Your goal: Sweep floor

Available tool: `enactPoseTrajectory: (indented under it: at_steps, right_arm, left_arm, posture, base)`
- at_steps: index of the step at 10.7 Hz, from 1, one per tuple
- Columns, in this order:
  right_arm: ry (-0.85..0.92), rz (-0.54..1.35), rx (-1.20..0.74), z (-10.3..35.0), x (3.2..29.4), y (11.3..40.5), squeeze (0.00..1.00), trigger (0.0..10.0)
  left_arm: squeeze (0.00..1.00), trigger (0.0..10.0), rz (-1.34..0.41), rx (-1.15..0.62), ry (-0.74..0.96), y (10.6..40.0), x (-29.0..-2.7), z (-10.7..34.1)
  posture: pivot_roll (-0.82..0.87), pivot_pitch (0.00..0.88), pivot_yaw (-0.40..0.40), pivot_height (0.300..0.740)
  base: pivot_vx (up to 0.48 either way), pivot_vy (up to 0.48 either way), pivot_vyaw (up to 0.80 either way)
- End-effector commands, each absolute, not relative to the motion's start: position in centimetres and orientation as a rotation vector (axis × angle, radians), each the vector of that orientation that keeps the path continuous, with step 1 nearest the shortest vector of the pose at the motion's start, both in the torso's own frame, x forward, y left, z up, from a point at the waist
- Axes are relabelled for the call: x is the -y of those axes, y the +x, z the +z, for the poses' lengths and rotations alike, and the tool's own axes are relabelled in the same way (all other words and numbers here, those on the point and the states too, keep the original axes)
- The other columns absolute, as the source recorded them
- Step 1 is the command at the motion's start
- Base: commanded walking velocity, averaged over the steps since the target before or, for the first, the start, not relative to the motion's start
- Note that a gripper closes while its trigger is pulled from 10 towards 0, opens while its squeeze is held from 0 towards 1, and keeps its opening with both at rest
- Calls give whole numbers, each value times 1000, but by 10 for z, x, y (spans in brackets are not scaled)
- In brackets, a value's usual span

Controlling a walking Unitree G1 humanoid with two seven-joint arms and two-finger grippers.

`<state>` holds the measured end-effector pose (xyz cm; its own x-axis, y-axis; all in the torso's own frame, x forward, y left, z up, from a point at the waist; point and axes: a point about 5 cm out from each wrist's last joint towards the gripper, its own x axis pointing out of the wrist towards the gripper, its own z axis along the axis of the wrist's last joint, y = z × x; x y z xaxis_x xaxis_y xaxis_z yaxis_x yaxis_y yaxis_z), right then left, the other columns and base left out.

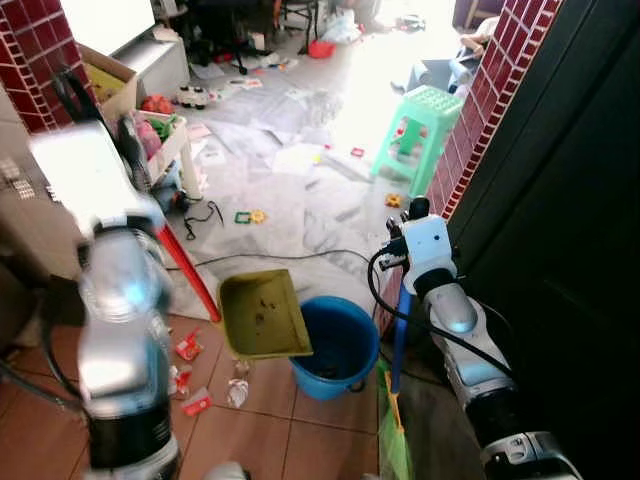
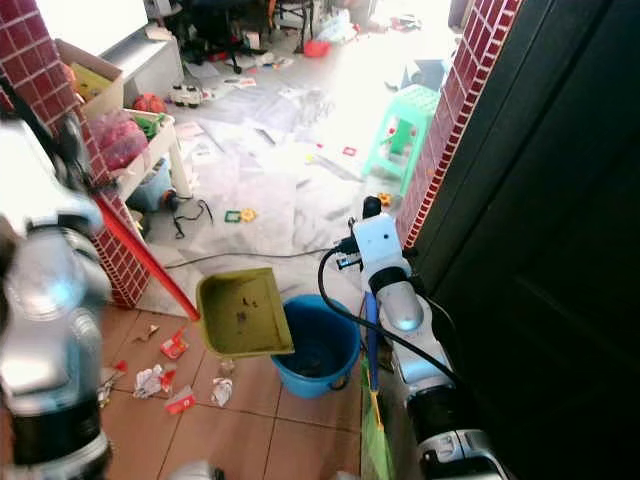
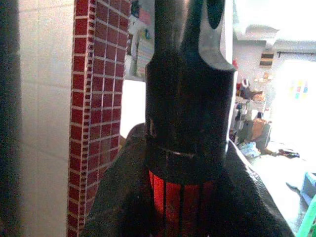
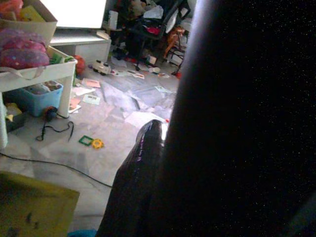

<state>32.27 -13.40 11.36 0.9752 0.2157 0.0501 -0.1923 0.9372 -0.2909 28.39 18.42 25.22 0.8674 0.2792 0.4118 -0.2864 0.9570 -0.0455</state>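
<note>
Here the left end effector [image 3: 190,98] is raised beside the brick pillar [image 2: 60,110], clamped on the red handle [image 1: 190,275] of the yellow dustpan [image 1: 262,315], which hangs tilted over the blue bucket [image 1: 340,345]. Right end effector [image 1: 415,215] sits by the broom's blue handle [image 1: 400,335]; finger state unclear. Paper scraps [image 2: 160,380] litter the tile floor [image 1: 300,430] just beside the bucket.

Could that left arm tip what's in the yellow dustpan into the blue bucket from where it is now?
Probably yes. The left tool grips the red handle, and the dustpan already hangs over the rim of the blue bucket, with nothing between them.

Olive dustpan [image 1: 262,315], blue bucket [image 1: 340,350]
</note>
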Motion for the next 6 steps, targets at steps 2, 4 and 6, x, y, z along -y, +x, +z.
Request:
enactPoseTrajectory:
  at_steps: [2,4,6]
  right_arm:
    - [-310,196,114,120,135,326,0,10000]
    - [-303,200,117,120,133,326,0,10000]
    - [-302,204,115,118,134,325,0,10000]
  left_arm:
    - [0,10000,338,532,113,279,-194,277]
    - [0,10000,387,513,169,278,-207,273]
    - [0,10000,403,531,203,277,-213,280]
  posture:
    - [-7,0,-66,740]
    - [4,0,-71,740]
    - [6,0,-74,740]
  base:
    - [0,0,0]
    - [0,0,0]
    - [0,0,0]
